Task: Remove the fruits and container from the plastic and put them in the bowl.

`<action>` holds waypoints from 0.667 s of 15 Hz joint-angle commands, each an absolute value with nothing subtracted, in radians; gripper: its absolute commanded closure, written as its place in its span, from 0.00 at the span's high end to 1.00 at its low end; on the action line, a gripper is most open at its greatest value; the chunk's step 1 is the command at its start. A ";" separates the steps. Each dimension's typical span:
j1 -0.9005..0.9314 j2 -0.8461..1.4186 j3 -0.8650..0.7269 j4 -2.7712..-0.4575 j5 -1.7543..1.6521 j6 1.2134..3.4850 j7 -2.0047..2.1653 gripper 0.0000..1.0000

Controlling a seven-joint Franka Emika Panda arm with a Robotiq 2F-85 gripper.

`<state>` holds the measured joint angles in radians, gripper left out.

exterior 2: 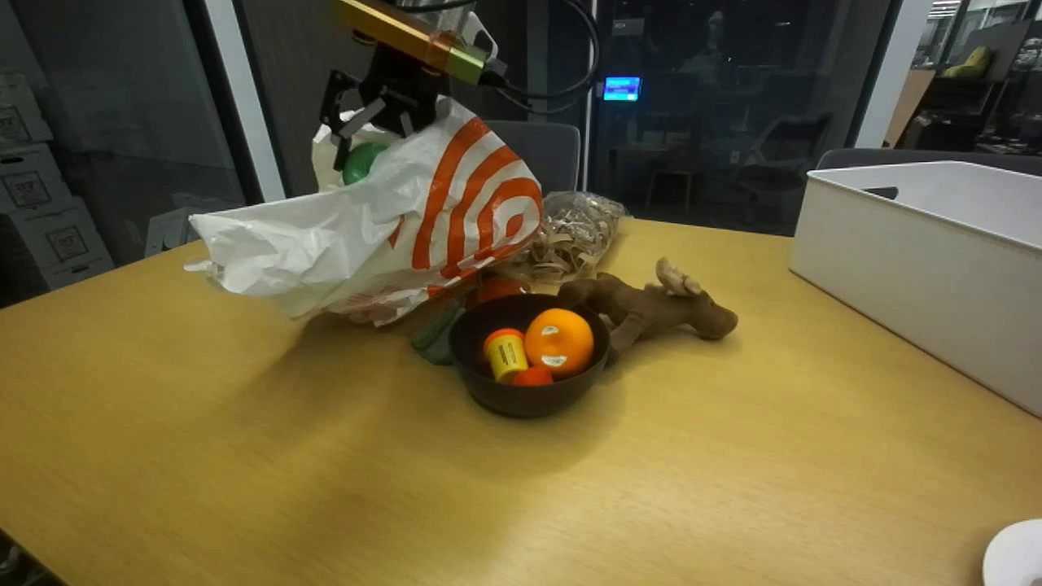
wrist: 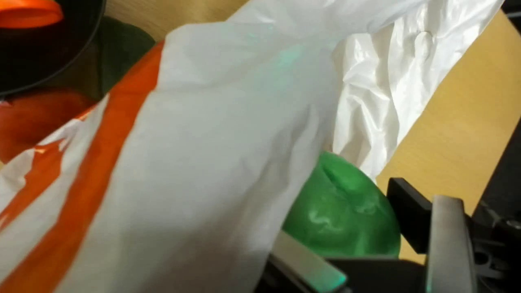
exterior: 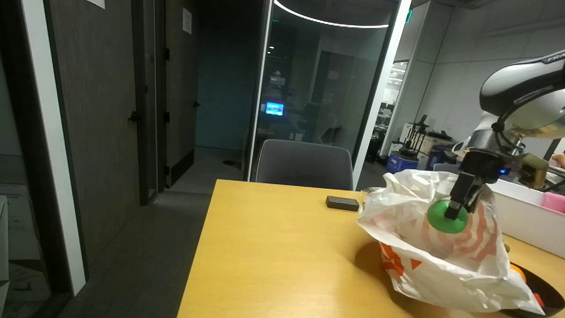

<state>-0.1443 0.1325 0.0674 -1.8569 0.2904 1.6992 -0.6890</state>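
My gripper (exterior: 461, 210) is shut on a green fruit (exterior: 438, 219) at the mouth of the white plastic bag (exterior: 446, 276). In the wrist view the green fruit (wrist: 342, 211) sits between the fingers; the bag (wrist: 203, 122) hides part of it and of one finger. In an exterior view the bag (exterior 2: 285, 252), with red stripes, lies tilted under the gripper (exterior 2: 370, 142). The dark bowl (exterior 2: 525, 400) stands in front of the bag. It holds an orange (exterior 2: 560, 340), a yellow container (exterior 2: 506, 358) and a small red-orange thing (exterior 2: 534, 375). The bag's contents are hidden.
A brown plush moose (exterior 2: 643, 309) lies beside the bowl. A dark green thing (exterior 2: 435, 335) and a red-orange round thing (exterior 2: 502, 288) are behind it. A clear bag of shreds (exterior 2: 574, 236), a white bin (exterior 2: 912, 260) and a dark block (exterior: 342, 203) are on the table.
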 commanded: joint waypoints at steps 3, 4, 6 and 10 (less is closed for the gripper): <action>-0.106 0.154 0.062 -1.868 0.424 1.631 -0.939 0.61; -0.100 0.149 0.066 -1.873 0.437 1.608 -0.976 0.61; -0.091 0.121 0.067 -1.881 0.445 1.527 -1.050 0.61; -0.094 0.048 0.043 -1.878 0.420 1.280 -1.217 0.61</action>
<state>-0.0880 0.1237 0.0696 -1.8722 0.4186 1.4341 -1.0928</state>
